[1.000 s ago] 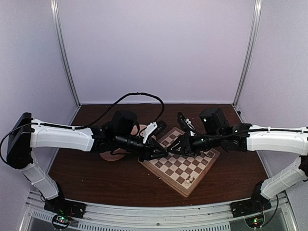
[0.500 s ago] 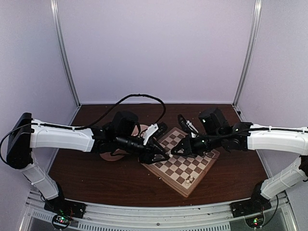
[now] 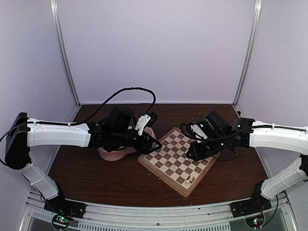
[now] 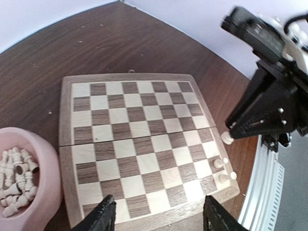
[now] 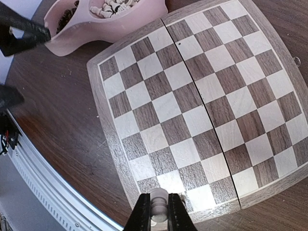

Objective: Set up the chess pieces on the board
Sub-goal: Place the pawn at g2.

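The board point(image 3: 168, 166) lies at an angle mid-table, its checkered top filling the left wrist view point(image 4: 139, 130) and the right wrist view point(image 5: 192, 96). Two cream chess pieces point(image 4: 222, 169) stand on squares by one corner point(image 3: 189, 181). My right gripper point(image 5: 159, 214) is shut on a cream chess piece point(image 5: 159, 204) above the board's corner squares; it hangs over the board's right part point(image 3: 191, 155). My left gripper point(image 4: 159, 219) is open with nothing between its fingers, above the board's left edge point(image 3: 153, 142).
A pink double-bowl dish point(image 3: 113, 154) sits left of the board; one bowl holds several cream pieces point(image 4: 17, 173) and the other dark pieces point(image 5: 67, 17). Brown table point(image 3: 96, 178) surrounds the board. A black cable point(image 3: 130, 91) loops behind the left arm.
The two grippers met over the board's left part; my left gripper opened and drew back left, while my right gripper shut on the cream piece and moved right.
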